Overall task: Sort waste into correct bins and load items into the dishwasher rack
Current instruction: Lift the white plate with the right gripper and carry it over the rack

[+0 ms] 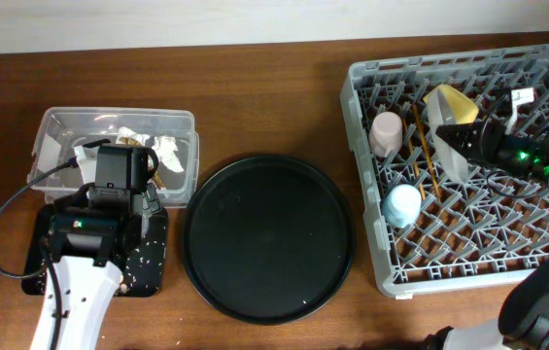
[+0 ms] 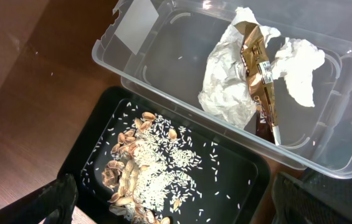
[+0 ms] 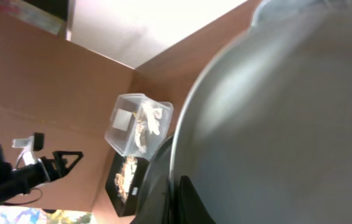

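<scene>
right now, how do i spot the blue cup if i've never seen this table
Find the big grey dishwasher rack on the table's right side. Two cups sit near its left wall; the blue cup is the one closer to the robot, with the pink cup beyond it. It is the only pale blue thing in the rack.

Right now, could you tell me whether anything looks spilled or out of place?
Nothing stands out. The napkin and wrapper lie inside the clear tub, and the food scraps, though scattered, all sit within the black tray.
</scene>
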`<state>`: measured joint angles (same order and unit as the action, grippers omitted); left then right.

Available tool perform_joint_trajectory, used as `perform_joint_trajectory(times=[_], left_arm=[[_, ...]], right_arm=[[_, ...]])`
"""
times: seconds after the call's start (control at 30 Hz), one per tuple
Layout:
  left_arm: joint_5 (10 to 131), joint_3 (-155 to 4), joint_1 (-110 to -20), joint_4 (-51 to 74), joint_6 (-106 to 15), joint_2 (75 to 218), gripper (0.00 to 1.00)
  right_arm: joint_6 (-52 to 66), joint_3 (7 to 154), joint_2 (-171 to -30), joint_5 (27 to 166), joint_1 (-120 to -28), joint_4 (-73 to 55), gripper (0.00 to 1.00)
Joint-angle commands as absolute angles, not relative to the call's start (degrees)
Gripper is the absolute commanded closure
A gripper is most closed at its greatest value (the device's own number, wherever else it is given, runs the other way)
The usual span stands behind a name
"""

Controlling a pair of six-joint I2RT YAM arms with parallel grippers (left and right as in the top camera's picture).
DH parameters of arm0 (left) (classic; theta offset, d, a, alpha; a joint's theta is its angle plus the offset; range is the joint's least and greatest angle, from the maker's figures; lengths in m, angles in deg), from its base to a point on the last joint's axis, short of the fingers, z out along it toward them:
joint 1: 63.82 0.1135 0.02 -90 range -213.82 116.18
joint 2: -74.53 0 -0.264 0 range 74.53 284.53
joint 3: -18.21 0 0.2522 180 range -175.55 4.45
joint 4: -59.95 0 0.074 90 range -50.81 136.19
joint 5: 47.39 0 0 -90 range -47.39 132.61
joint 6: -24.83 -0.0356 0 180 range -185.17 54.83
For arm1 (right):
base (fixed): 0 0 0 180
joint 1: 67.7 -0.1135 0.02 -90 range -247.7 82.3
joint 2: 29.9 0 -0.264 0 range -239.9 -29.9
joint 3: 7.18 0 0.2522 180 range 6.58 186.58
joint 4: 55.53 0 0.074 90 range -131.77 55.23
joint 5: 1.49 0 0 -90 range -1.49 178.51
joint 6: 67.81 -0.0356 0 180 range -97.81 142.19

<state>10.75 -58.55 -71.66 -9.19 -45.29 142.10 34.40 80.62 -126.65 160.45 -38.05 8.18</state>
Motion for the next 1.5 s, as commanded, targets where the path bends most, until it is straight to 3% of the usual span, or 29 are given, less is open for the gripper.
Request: perform_joint_trajectory(times=[0.0,0.43,0.53,0.97,1.07,1.23,1.47], left_arm=[[10.8,-58.6,-71.5,-9.2,-45.7,142.1,0.01],[10.8,-58.6,-71.5,-9.2,-45.7,142.1,0.01],[10.8,-58.6,-71.5,-9.2,-45.7,142.1,0.01],[10.8,-58.6,-71.5,-9.2,-45.7,142.1,0.01],[10.8,-58.6,-71.5,-9.2,-45.7,142.1,0.01],[10.7,-58.6,-71.5,-9.2,-45.7,142.1,0.01],[10.8,-58.6,-71.5,-9.2,-45.7,142.1,0.01]], right_arm=[[35.7,80.8,-129.1,158.7,-38.0,9.7,0.96],[35.3,83.7,-128.5,160.4,-37.9,10.4,0.96],[35.2,85.3,-128.5,160.4,-37.4,10.4,0.86],[29.6,85.8,-128.0,160.0,-27.9,10.6,0.9],[29.6,85.8,-126.4,156.8,-28.8,12.3,0.82],[30.9,85.8,-122.1,141.4,-37.3,15.9,0.69],[30.2,85.8,-120.6,111.8,-58.4,18.0,0.62]])
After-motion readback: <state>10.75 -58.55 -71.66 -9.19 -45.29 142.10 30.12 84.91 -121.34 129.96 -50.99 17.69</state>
